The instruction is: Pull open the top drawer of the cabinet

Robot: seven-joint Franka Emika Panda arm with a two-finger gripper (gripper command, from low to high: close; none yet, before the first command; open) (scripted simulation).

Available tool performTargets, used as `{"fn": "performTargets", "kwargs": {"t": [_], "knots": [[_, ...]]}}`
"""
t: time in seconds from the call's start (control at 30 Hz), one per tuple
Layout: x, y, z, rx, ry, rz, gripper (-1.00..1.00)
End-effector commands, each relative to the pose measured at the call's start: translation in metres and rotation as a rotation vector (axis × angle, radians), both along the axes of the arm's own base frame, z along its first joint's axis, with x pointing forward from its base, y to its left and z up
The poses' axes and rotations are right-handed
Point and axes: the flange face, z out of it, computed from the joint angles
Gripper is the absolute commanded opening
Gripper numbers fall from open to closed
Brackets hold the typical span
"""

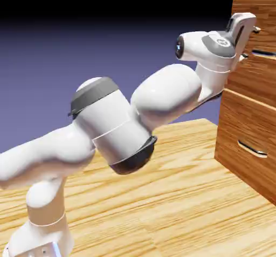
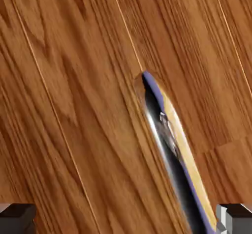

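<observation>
Gripper at the top drawer's handle

I see my gripper (image 1: 252,32) up against the cabinet (image 1: 245,142)'s top drawer (image 2: 74,105), fingers spread apart either side of the silver handle (image 2: 170,149), not clamped.

- My gripper (image 1: 252,34) leaves most of the top drawer (image 1: 257,10) handle visible in the exterior view.
- The cabinet (image 1: 245,121) runs off the right edge.
- In the hand view, my fingertips (image 2: 17,217) are cropped at the bottom.

no readable text anywhere (neither label, brand nor number).
</observation>
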Motion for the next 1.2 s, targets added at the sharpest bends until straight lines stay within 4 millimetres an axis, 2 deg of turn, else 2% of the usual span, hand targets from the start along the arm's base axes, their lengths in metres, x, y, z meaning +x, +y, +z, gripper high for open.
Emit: {"fn": "performTargets", "kwargs": {"t": [0.0, 0.07, 0.1, 0.33, 0.37, 0.4, 0.73, 0.93, 1.17], "knots": [[0.008, 0.004, -0.009, -0.067, -0.004, -0.006, 0.0], [0.018, 0.01, -0.02, -0.155, -0.009, -0.013, 0.0], [0.018, 0.01, -0.02, -0.155, -0.009, -0.013, 0.0], [0.068, 0.01, -0.02, -0.155, -0.009, -0.013, 0.0], [0.068, 0.01, -0.02, -0.155, -0.009, -0.013, -1.0], [0.068, 0.01, -0.02, -0.155, -0.009, -0.013, -1.0], [-0.007, 0.011, -0.022, -0.156, -0.006, -0.011, -1.0], [-0.008, 0.01, -0.021, -0.155, -0.008, -0.012, -1.0], [-0.069, 0.01, -0.02, -0.155, -0.009, -0.013, -1.0]]}}
